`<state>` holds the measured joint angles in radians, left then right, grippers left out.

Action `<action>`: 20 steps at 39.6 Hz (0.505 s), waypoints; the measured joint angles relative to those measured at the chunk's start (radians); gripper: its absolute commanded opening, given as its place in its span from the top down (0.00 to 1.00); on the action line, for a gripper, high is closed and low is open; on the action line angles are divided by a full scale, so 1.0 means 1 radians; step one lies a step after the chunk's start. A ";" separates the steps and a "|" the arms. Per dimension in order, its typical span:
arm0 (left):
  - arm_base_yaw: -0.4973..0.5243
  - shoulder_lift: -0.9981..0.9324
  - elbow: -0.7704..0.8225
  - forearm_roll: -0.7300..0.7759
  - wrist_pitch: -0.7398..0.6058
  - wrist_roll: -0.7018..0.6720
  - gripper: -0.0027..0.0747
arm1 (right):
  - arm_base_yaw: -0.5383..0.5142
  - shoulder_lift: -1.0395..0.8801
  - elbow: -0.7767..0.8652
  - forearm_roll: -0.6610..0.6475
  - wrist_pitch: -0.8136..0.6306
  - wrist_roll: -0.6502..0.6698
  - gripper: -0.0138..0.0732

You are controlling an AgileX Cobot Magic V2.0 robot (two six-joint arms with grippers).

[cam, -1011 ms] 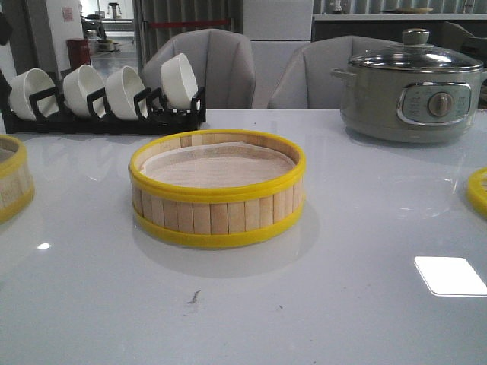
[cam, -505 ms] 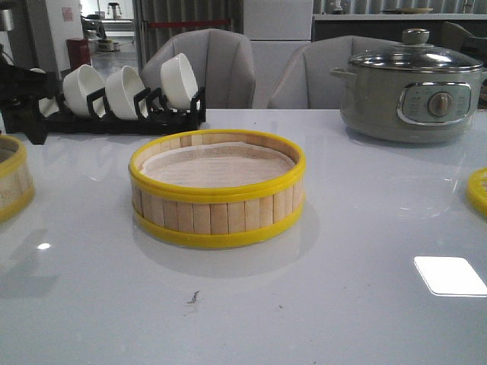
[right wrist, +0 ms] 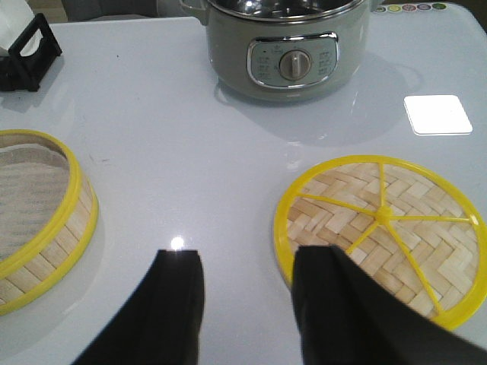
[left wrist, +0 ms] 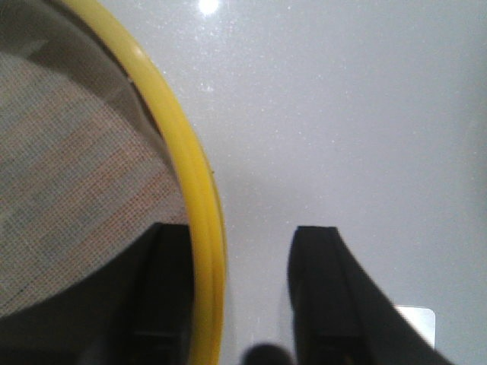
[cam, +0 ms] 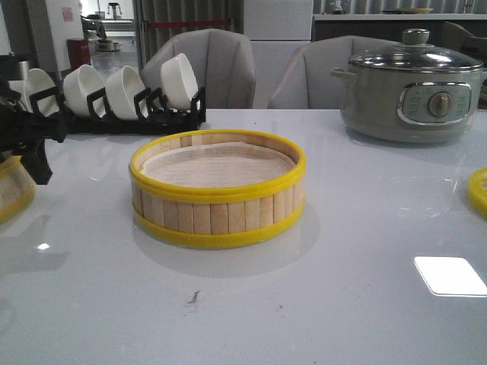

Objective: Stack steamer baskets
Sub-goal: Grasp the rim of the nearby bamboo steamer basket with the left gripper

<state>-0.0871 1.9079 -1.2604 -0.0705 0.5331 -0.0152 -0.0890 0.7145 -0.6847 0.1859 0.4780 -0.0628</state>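
So this is the pick-up step for the second tier, I'd say. The left gripper (left wrist: 240, 293) is spread open and straddling the yellow rim of the round bamboo-slat steamer basket with the cloth liner (left wrist: 84, 167), one finger inside the wall and the other outside on the table. Nothing's clamped yet as far as I can tell. In the front view that basket (cam: 11, 190) sits right at the left edge of the glossy white table (cam: 342, 304), with the black arm over it.

The other yellow-rimmed bamboo-slat basket (cam: 218, 190) is in the middle of the table, empty except for its liner, so that's probably the base of the stack. The flat woven-bamboo lid with the yellow rim and spokes (right wrist: 380, 232) lies at the right edge, and the right gripper (right wrist: 243, 296) hangs open just beside it, holding nothing.

Next move, my guess: close on that wall, lift straight up, carry it over the middle basket and line the rims up before letting go. Thin wall plus a pinch grip means it could tilt, so it needs a level lift.

Grey-green electric pot with the glass lid (cam: 411, 91) is at the back right corner, white bowls in a black rack (cam: 106, 95) at the back left, both well clear.
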 measured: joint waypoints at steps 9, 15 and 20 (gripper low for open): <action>0.000 0.000 -0.010 0.000 0.020 0.000 0.85 | 0.000 0.000 0.000 0.000 0.003 0.000 0.39; -0.023 -0.007 -0.059 0.000 0.079 0.000 0.85 | 0.000 0.000 0.000 0.000 0.008 0.000 0.39; -0.086 -0.042 -0.120 -0.004 0.122 -0.002 0.85 | 0.000 0.000 0.000 0.004 0.008 0.000 0.39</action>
<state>-0.1731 1.8659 -1.3800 -0.0746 0.6546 -0.0172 -0.0890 0.7145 -0.6847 0.1896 0.4856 -0.0628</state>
